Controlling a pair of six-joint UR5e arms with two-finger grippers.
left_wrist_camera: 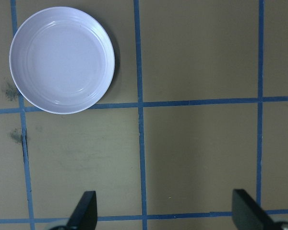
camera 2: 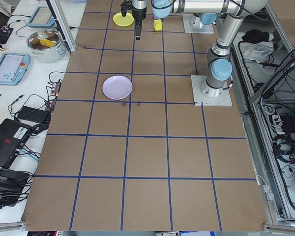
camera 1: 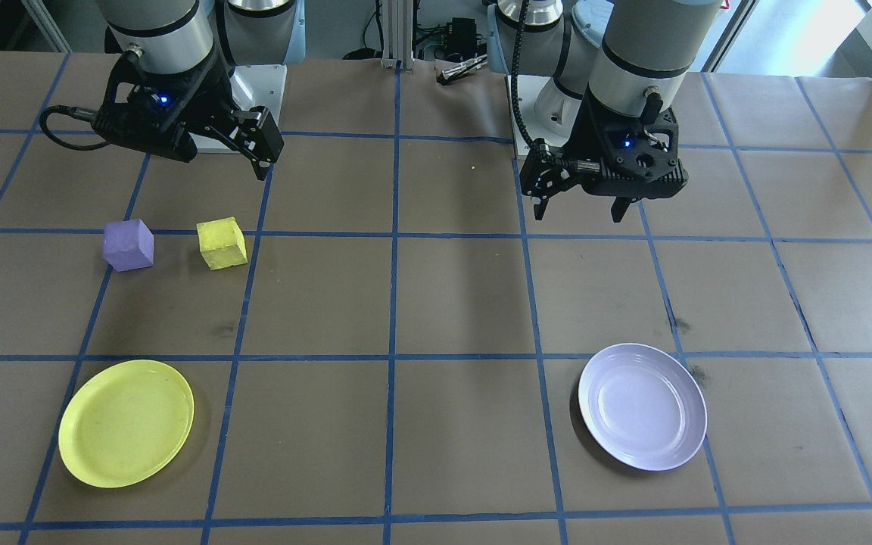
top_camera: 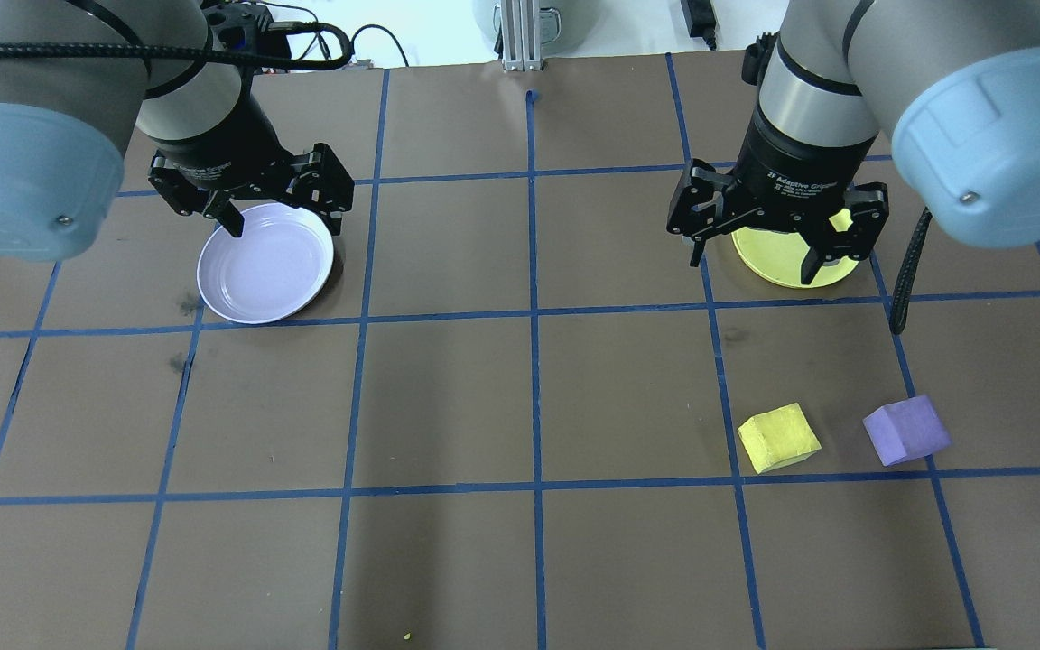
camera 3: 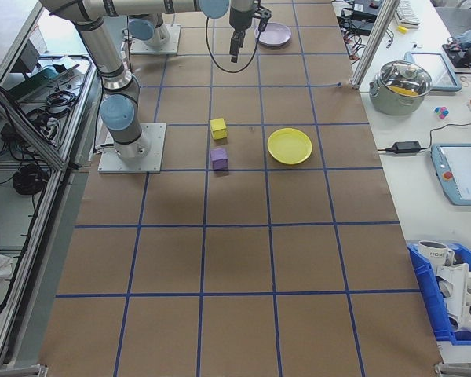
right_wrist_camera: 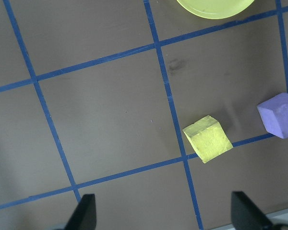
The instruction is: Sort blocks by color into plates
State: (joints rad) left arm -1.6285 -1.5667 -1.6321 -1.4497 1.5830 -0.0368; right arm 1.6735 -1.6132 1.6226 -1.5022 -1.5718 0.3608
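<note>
Nothing is sorted yet. Both plates are empty and both blocks sit on the surface, so two pick-and-place moves remain, as far as one can judge.

The yellow block [camera 1: 222, 243] and the purple block [camera 1: 129, 244] lie just beside each other, apart, on the robot's right side, near its base. The yellow plate [camera 1: 126, 421] lies on the same side, farther from the robot. The lavender plate [camera 1: 642, 406] lies well apart on the robot's left side, so the purple block has to cross the surface; a hand-over may be needed.

The right gripper [top_camera: 755, 253] hovers open and empty above the surface, between the blocks and the yellow plate. The left gripper [top_camera: 278, 209] hovers open and empty near the lavender plate.

Being cubes, the blocks have no long axis. Each rests flat on one face. In the right wrist view the yellow block [right_wrist_camera: 207, 139] is turned askew to the blue grid lines [right_wrist_camera: 168, 98], and the purple block [right_wrist_camera: 280, 115] is also turned somewhat. The right gripper would probably need to rotate to meet flat faces. The plates are round, facing up.
</note>
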